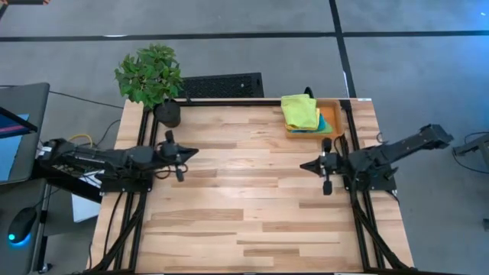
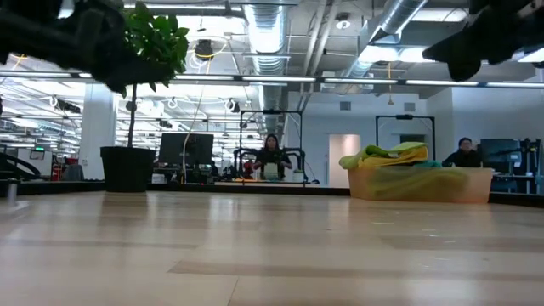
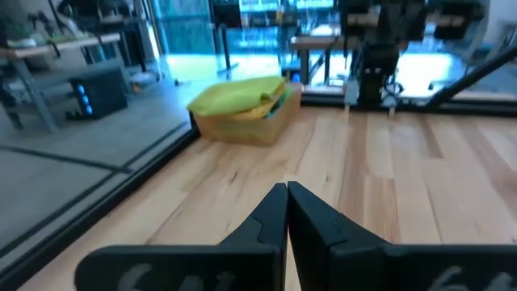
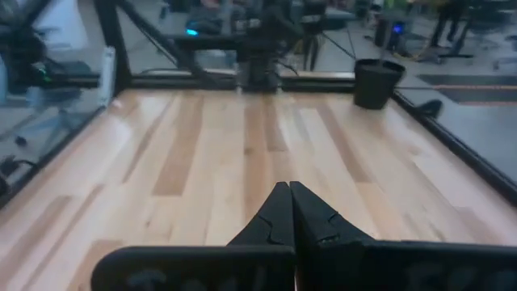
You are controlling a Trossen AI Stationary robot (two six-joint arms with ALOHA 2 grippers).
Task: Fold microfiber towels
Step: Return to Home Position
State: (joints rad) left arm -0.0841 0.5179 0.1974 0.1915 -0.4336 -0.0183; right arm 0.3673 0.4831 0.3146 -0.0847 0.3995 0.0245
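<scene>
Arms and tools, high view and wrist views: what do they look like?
Both the left arm and right arm are matte black, slim and jointed, with black cable bundles trailing from their bases. The left tool and right tool each have two dark fingers tapering to a point.

light: bright, even | source: ceiling lights (image 2: 255,78) | glare: soft on table (image 2: 272,246) | shadows: faint

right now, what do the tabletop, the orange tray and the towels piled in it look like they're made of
Tabletop: wood, likely butcher-block, shown by joined planks of varied tone and grain; smooth, slight sheen.
Orange tray: probably plastic, going by its even colour, though unsure.
Towels: soft matte cloth, lying in rumpled folds; weave cannot be made out.
</scene>
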